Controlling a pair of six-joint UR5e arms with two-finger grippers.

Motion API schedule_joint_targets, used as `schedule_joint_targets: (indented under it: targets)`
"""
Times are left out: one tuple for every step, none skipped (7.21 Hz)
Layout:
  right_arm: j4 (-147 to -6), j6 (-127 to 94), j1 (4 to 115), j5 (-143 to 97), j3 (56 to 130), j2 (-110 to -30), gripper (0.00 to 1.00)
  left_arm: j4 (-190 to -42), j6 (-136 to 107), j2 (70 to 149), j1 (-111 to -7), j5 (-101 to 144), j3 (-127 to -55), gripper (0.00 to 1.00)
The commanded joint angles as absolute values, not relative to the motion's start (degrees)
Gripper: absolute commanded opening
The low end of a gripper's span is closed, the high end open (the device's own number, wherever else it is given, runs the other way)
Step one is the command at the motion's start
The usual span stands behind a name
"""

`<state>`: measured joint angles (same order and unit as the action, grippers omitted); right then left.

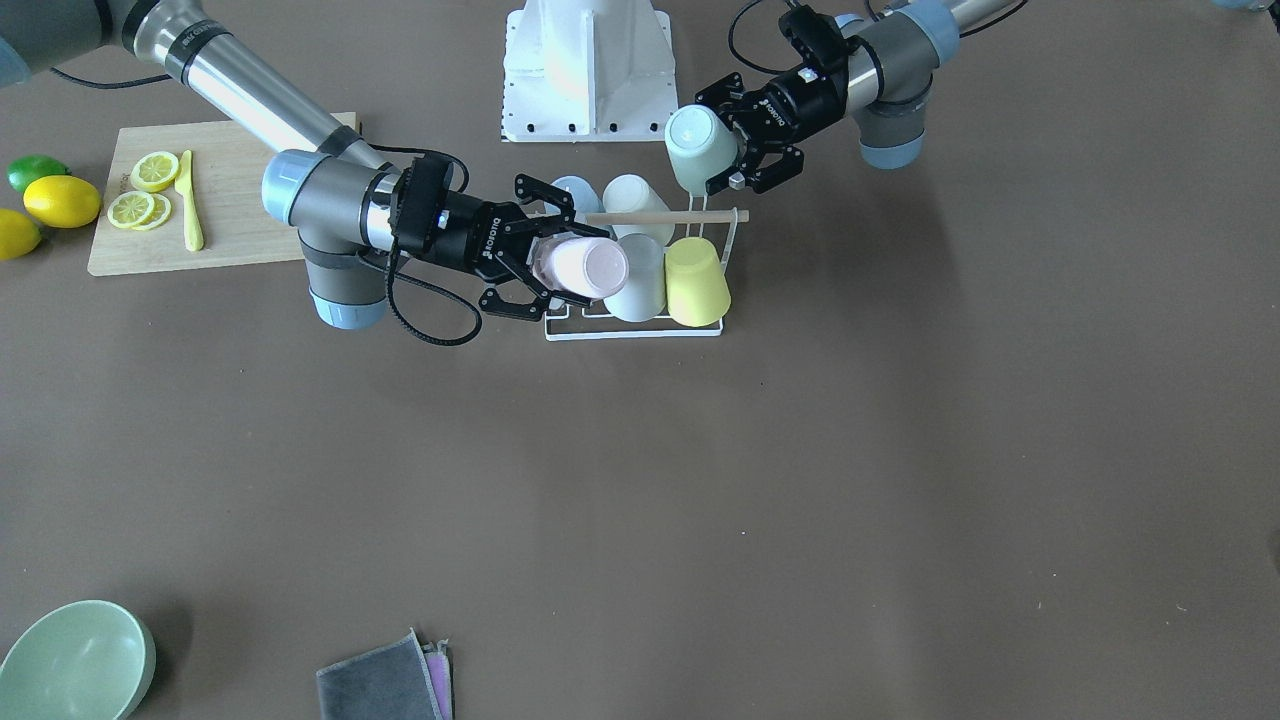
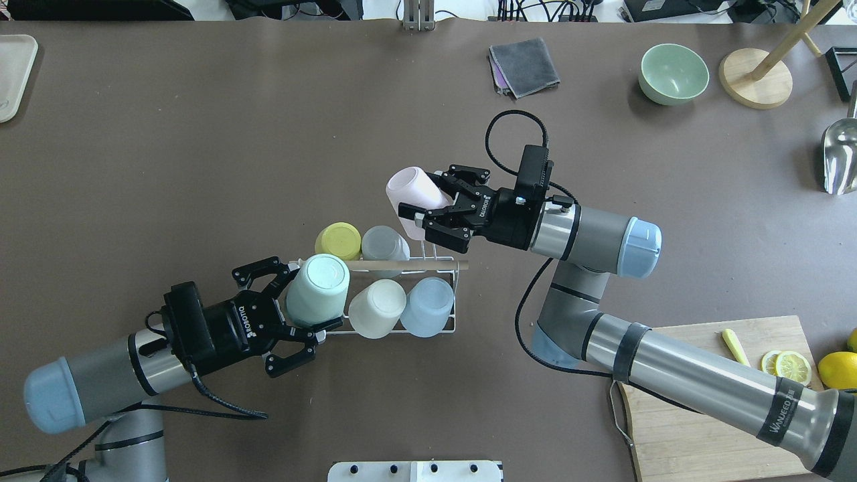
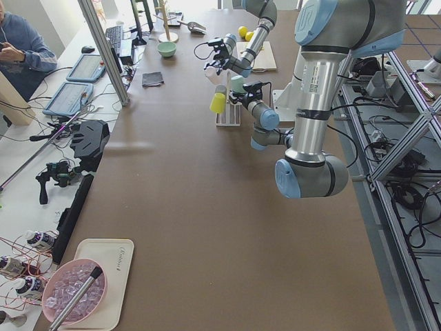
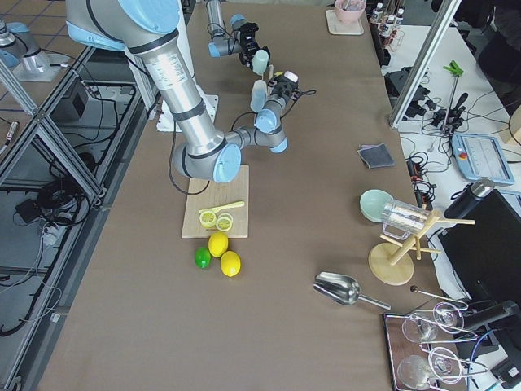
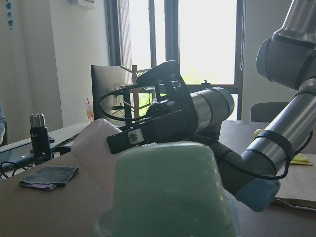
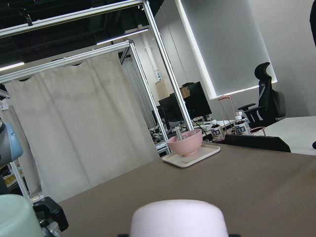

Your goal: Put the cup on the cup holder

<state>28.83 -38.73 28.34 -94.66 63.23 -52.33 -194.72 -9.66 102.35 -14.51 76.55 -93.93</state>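
Mint cup and pink cup, clamped by left gripper and right gripper mid-frame, seem not yet seated; cup holder carries four other cups.

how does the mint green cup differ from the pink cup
Colour: the mint green cup is pale green, the pink cup pale pink.
Grip: the left end effector holds the mint green cup, the right end effector the pink cup.
Place: the mint green cup is at the cup holder's robot-side row, the pink cup at its far row.
Both are handleless, tilted base-up.
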Motion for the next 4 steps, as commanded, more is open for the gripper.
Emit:
schedule_joint_targets:
  targets:
    - [29.8, -38.6, 27.3, -94.7, 63.2, -52.6, 0.0, -194.6, -7.0, 102.5, -14.5, 76.6, -93.4, 0.83]
    - [29.8, -38.6, 27.2, -94.7, 63.2, -52.9, 0.0, -194.6, -6.9, 102.5, -14.5, 76.6, -93.3, 0.83]
    - [29.8, -38.6, 27.2, -94.8, 63.2, -53.1, 0.0, -194.6, -6.9, 102.6, -14.5, 76.6, -93.3, 0.84]
    - [29.8, -38.5, 27.3, -94.9, 63.2, -53.2, 0.0, -194.6, -6.9, 102.6, -14.5, 76.5, -93.2, 0.87]
